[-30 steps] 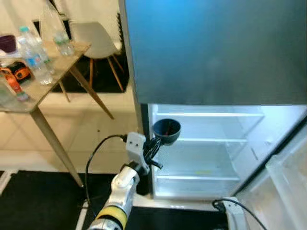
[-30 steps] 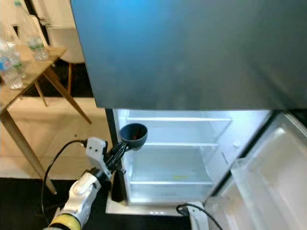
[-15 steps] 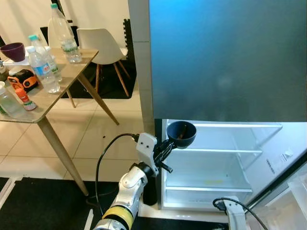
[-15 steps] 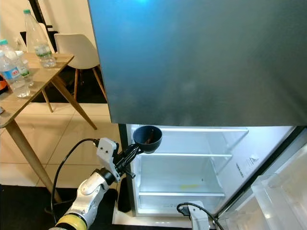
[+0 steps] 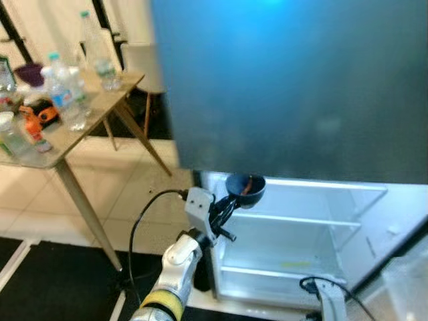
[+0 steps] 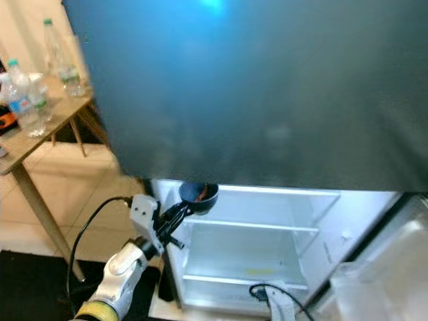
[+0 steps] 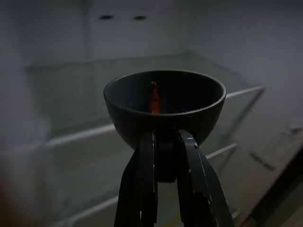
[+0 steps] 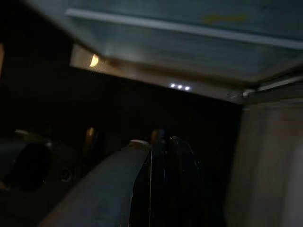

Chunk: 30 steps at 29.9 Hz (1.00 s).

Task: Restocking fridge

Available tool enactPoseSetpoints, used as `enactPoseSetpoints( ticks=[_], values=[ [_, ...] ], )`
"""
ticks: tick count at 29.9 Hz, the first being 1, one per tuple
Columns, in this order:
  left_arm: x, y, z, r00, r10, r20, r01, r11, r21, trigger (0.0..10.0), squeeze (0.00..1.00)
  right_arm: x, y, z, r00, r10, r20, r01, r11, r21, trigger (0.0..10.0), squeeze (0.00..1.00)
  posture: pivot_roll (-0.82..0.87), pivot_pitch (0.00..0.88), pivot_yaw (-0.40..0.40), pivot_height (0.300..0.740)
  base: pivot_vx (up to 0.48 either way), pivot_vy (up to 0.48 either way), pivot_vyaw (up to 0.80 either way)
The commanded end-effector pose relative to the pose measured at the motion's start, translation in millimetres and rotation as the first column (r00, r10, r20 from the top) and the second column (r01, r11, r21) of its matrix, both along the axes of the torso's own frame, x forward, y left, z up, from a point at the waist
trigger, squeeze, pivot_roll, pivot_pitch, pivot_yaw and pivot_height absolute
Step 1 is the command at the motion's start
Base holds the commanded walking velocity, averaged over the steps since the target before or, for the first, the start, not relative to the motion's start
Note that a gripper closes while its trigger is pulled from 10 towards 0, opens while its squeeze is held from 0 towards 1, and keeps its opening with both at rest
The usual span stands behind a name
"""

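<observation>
Left gripper point(image 7: 163, 156) is holding a small dark bowl point(image 5: 245, 189) at the open lower compartment of the fridge point(image 5: 301, 87), the two black fingers point(image 7: 147, 189) pinching together on the bowl's underside, at its foot — the bowl is sitting upright on top of them, rim level. Something thin and reddish-orange point(image 7: 154, 98) is lying inside the bowl; too small to identify. The bowl is hanging in the air at the left front of the compartment, about level with the upper glass shelf point(image 5: 301, 219) and not yet resting on it. The shelves behind it are lit. The bowl is looking rigid, probably ceramic or hard plastic, light for its size, smooth-walled and so liable to slip; a grip at the foot is leaving the weight high, so any tilt may be tipping the contents out. A chip is possible if it is knocking the shelf edge. Right gripper point(image 8: 165, 184) is hanging low in shadow near the fridge's base, fingers appearing pressed together. To the left a wooden table point(image 5: 80, 127) is carrying water bottles point(image 5: 63, 100) and a purple bowl point(image 5: 30, 72) — stock, presumably.
</observation>
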State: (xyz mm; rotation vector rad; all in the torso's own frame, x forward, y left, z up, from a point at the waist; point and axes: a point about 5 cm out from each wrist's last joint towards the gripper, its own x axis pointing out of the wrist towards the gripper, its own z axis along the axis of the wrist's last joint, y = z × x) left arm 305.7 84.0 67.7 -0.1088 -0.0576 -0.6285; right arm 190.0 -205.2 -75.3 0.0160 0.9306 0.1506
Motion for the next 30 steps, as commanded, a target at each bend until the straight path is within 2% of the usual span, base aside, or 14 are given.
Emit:
enactPoseSetpoints(
  ticks=[1, 10, 14, 16, 18, 19, 20, 26, 30],
  values=[
    [-0.4, 0.6, -0.4, 1.0, 0.0, -0.005, 0.0, 1.0, -0.011, 10.0, 0.0, -3.3, 5.1, -2.6, 1.0, 0.005, -0.01, -0.005, 1.0, 0.009, 10.0, 0.0, -0.05, 0.021, 0.039, 0.74, 0.0, 0.0, 0.0],
    [-0.8, -0.4, 0.0, 1.0, -0.009, -0.005, 0.009, 1.0, -0.017, 10.0, 0.0, -3.2, 4.6, -2.4, 1.0, 0.001, -0.006, 0.0, 1.0, 0.009, 10.0, 0.0, -0.05, 0.025, 0.039, 0.74, 0.0, 0.0, 0.0],
    [-0.6, -0.9, 0.7, 1.0, -0.009, -0.003, 0.009, 1.0, -0.018, 10.0, 0.0, 9.6, 3.7, 4.9, 0.999, -0.016, 0.05, 0.016, 1.0, 0.015, 10.0, 0.0, -0.05, 0.025, 0.039, 0.74, 0.0, 0.0, 0.0],
    [-0.4, -0.8, 1.3, 1.0, -0.011, 0.0, 0.011, 1.0, -0.019, 10.0, 0.0, 27.9, 5.3, 15.8, 0.991, -0.036, 0.125, 0.031, 0.999, 0.039, 10.0, 0.0, -0.06, 0.03, 0.045, 0.74, 0.0, 0.0, 0.0],
    [-0.3, -0.7, 1.5, 1.0, -0.012, 0.0, 0.012, 1.0, -0.019, 10.0, 0.0, 34.1, 6.1, 19.8, 0.988, -0.042, 0.15, 0.035, 0.998, 0.049, 10.0, 0.0, -0.06, 0.03, 0.045, 0.74, 0.0, 0.0, 0.0],
    [-0.1, -0.7, 1.6, 1.0, -0.013, -0.001, 0.013, 1.0, -0.019, 10.0, 0.0, 46.4, 7.9, 28.1, 0.979, -0.051, 0.198, 0.038, 0.997, 0.07, 10.0, 0.0, -0.06, 0.03, 0.045, 0.74, 0.0, 0.0, 0.0],
    [-0.1, -0.8, 1.6, 1.0, -0.014, -0.002, 0.014, 1.0, -0.019, 10.0, 0.0, 51.3, 9.3, 31.4, 0.976, -0.046, 0.214, 0.031, 0.997, 0.073, 10.0, 0.0, -0.06, 0.03, 0.045, 0.74, 0.0, 0.0, 0.0],
    [0.8, -1.2, 3.1, 1.0, -0.003, 0.006, 0.003, 1.0, -0.019, 10.0, 0.0, 68.7, 24.1, 43.8, 0.96, 0.02, 0.279, -0.052, 0.993, 0.11, 10.0, 0.0, -0.06, 0.035, 0.038, 0.74, 0.0, 0.0, 0.0],
    [0.4, -1.1, 3.2, 1.0, 0.003, 0.008, -0.003, 1.0, -0.021, 10.0, 0.0, 74.4, 30.5, 48.0, 0.954, 0.039, 0.298, -0.079, 0.989, 0.124, 10.0, 0.0, -0.06, 0.039, 0.035, 0.74, 0.0, 0.0, 0.0]
  ],
)
